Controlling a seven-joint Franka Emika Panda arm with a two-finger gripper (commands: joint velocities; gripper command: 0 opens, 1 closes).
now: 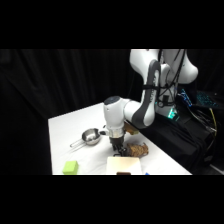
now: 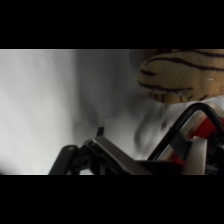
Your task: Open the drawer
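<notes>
The gripper (image 1: 118, 148) is hanging just above the far edge of the drawer (image 1: 123, 165); whether it is open or closed cannot be told. The drawer is sitting at the table's (image 1: 65, 130) near edge. A tiger-striped toy (image 1: 137, 149) is lying just right of the gripper. A metal cup (image 1: 90, 136) is resting farther left, and a green block (image 1: 70, 167) is sitting near left.
</notes>
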